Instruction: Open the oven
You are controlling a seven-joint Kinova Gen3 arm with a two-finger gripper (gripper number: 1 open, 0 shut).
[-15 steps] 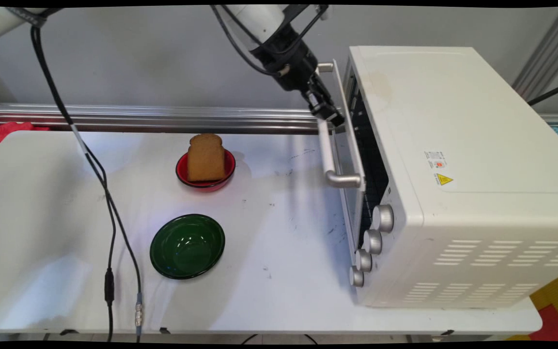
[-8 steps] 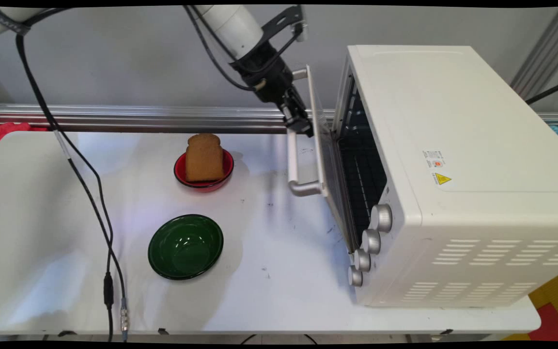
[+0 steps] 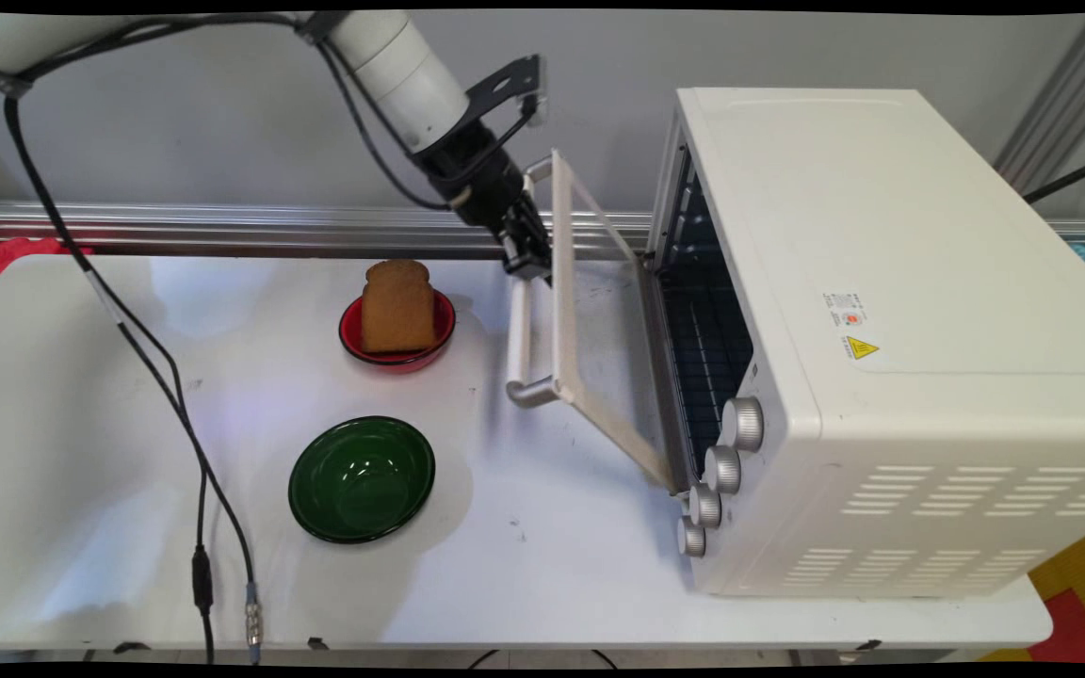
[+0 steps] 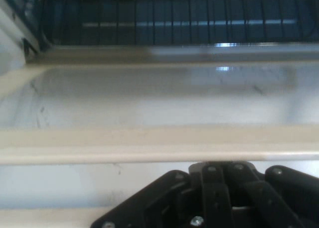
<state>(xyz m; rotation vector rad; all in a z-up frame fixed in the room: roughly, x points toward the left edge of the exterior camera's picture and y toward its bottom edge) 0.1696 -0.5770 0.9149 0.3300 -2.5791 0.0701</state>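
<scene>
Counting first: 1 toaster oven (image 3: 891,339), 1 oven door (image 3: 599,320) w/ 1 metal handle (image 3: 522,330), 4 silver knobs (image 3: 721,468) down the oven's front corner, 2 bowls, 1 slice of bread (image 3: 398,306), 1 gripper (image 3: 530,256).

The gripper sat near the middle of the handle, closed on it as far as main view showed; fingertips themselves hidden in both views. Door hung about half open, hinged at the bottom, top edge tilted out toward the bowls. Wire rack (image 3: 707,339) visible inside the oven.

Red bowl (image 3: 353,320) stood near the desk's far side w/ the bread upright in it. Green bowl (image 3: 363,478) sat nearer the camera, apart from the red one, nothing in it.

Desk (image 3: 81,424) was white, scuffed w/ dark marks between bowls and oven. Oven took up the desk's right part. 2 black cables (image 3: 166,395) hung from the arm over the left part. Behind: aluminium rail (image 3: 222,231) along the far edge, grey wall (image 3: 222,113).

Hand view showed only the gripper's black linkage (image 4: 219,195) at bottom, the door's cream frame (image 4: 149,144) across the middle, glass pane beyond, then the dark rack (image 4: 174,14) up top. Bowls, bread, knobs appeared in main view only.
</scene>
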